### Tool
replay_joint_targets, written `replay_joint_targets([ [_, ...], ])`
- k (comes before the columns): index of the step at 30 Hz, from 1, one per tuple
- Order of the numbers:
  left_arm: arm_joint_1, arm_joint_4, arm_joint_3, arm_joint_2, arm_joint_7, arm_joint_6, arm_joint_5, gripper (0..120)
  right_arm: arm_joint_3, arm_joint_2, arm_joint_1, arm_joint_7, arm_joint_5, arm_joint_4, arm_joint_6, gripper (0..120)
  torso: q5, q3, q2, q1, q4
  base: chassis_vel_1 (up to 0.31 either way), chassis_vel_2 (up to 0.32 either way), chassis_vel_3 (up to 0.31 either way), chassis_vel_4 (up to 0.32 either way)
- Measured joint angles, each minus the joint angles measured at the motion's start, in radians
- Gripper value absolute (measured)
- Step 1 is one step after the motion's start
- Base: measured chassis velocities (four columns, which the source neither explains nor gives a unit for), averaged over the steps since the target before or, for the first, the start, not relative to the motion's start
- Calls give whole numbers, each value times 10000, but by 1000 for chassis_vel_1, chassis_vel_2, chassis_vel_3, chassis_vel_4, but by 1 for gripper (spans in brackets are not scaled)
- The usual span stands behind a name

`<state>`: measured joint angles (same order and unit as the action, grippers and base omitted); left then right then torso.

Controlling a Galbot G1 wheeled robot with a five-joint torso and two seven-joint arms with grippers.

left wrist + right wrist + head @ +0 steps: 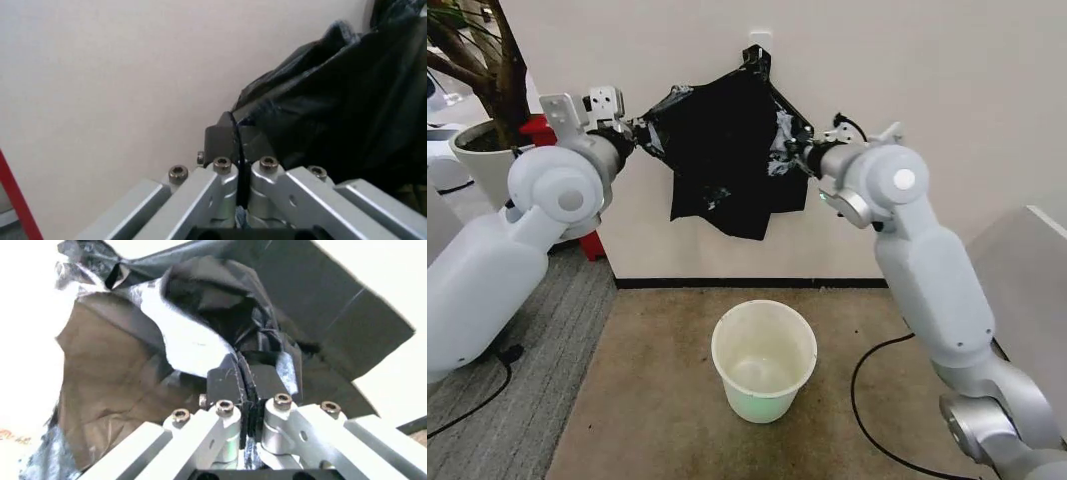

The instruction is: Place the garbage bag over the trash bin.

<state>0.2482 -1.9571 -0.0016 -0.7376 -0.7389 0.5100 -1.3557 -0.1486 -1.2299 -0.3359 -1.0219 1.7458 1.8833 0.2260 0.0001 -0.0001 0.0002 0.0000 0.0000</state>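
Readable text: none
Labels and brands: none legible on garbage bag point(723, 150) or trash bin point(764, 360)
Numbers and signs: none visible

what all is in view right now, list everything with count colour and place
garbage bag: one, glossy black, held up against the wall between the two grippers, above the bin
trash bin: one, creamy white, upright on the brown floor below the bag, open and unlined
plant pot: one, white, holding a plant, at the far left by the wall
red stand: one, red, partly hidden behind the left arm
cables: two, black, one on the floor right of the bin, one on the floor at the far left
left gripper: one, shut on the bag's left edge
right gripper: one, shut on the bag's right edge
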Motion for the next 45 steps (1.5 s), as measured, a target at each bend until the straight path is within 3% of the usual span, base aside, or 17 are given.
replay_joint_targets([
  [18, -285, -41, 124, -68, 20, 23, -150, 0, 248, 509, -838, 1070, -914, 972, 668, 4, -1, 1, 0, 0, 0, 0, 0, 0, 0],
  [29, -311, -2, 190, -162, 105, 61, -118, 0, 756, 877, -254, 1198, -1772, 1516, 1265, 38, 0, 1, -2, 0, -2, 0, 0, 0, 0],
  [33, -389, 68, 241, -241, 133, 68, -82, 0, 1779, 618, 597, 1313, -3371, 1010, 1673, 57, -2, 2, -3, 0, 2, 0, 0, 0, 0],
  [39, -427, 87, 267, -289, 164, 72, -63, 0, 2624, 327, 1312, 1300, -5395, 263, 2506, 77, -3, 2, -3, 0, 2, 0, 0, 0, 0],
  [41, -426, 89, 271, -340, 169, 74, -42, 0, 2869, 164, 1539, 932, -5343, 58, 2666, 87, -2, 2, -3, 0, -2, 0, 0, 0, 0],
  [45, -415, 120, 272, -407, 181, 76, 10, 0, 3050, -99, 1706, 544, -5009, -249, 2708, 95, -3, 2, -3, 0, 0, 0, 0, 0, 0],
])
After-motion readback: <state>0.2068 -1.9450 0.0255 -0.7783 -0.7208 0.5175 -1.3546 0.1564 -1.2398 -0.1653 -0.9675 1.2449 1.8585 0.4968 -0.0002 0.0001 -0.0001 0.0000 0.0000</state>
